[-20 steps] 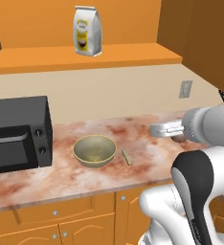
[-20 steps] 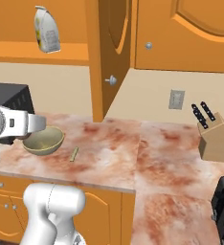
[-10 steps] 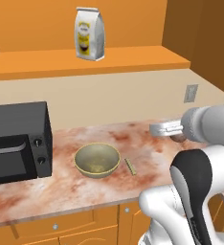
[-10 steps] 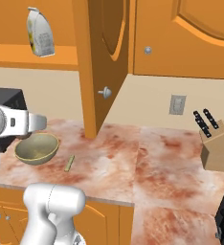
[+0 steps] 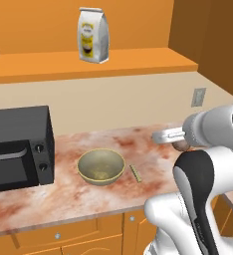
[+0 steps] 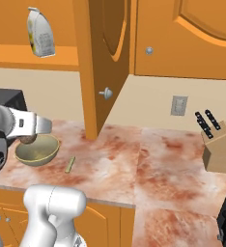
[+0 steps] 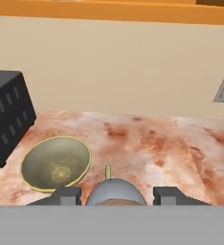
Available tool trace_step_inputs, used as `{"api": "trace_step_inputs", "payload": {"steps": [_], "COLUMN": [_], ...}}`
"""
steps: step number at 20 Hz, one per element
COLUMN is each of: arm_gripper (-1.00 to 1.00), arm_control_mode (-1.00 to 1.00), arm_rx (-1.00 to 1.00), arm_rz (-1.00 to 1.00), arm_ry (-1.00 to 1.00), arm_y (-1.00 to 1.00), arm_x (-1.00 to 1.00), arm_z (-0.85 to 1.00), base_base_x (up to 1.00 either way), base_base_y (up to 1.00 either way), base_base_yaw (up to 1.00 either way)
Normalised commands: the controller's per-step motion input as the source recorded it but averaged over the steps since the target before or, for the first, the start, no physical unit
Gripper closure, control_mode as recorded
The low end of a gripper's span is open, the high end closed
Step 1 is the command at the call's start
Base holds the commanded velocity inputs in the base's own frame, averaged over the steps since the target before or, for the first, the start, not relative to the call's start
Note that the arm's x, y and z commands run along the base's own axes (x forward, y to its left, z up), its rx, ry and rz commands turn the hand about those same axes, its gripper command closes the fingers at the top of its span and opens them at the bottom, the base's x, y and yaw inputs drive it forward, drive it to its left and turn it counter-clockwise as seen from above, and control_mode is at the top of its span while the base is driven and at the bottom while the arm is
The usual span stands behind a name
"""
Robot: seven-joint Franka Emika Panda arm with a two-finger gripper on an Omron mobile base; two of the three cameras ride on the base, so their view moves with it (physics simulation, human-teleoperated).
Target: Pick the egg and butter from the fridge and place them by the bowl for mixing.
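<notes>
My gripper (image 7: 115,196) is shut on a brownish egg (image 7: 112,193), held above the marbled counter (image 5: 63,191). From the left base view the gripper (image 5: 178,142) hangs right of the bowl (image 5: 101,167), with the egg (image 5: 181,145) under the hand. The olive-yellow bowl (image 7: 56,162) lies ahead and left of the fingertips. The butter (image 5: 135,173), a tiny tan stick, lies on the counter just right of the bowl. In the right base view the gripper (image 6: 27,139) is over the bowl's (image 6: 36,150) rim and the butter (image 6: 70,164) lies beside it. The fridge is out of view.
A black microwave (image 5: 16,147) stands left of the bowl. A bag (image 5: 93,36) sits on the upper shelf. An open cabinet door (image 6: 103,62) juts out over the counter. A knife block (image 6: 221,144) stands far right, by a wall outlet (image 6: 178,105).
The whole picture has shifted as the base drove: bowl, butter and microwave now sit nearer the arm. The gripper stays shut on the egg.
</notes>
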Motion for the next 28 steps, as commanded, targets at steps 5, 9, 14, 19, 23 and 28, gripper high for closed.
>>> {"api": "trace_step_inputs", "payload": {"steps": [5,9,14,19,23,28], "arm_gripper": [1.00,1.00,1.00,1.00,1.00,1.00], "arm_control_mode": [-1.00,-1.00,-1.00,-1.00,-1.00,-1.00], "arm_rx": [0.00,0.00,-0.01,-0.04,-0.06,-0.01], "arm_rz": [0.04,0.00,0.00,0.00,0.00,0.00], "arm_ry": [0.06,0.20,0.19,0.03,0.00,0.00], "arm_y": [0.01,0.00,0.00,0.00,0.00,0.07], "arm_x": [0.03,0.25,0.63,0.72,0.64,0.59], "arm_z": [-0.26,-0.59,-0.38,-0.24,-0.47,-0.52], "base_base_x": [0.00,0.00,0.00,0.00,0.00,0.00], "base_base_y": [0.00,0.00,0.00,0.00,0.00,0.00], "base_base_yaw": [0.00,0.00,0.00,0.00,0.00,0.00]}}
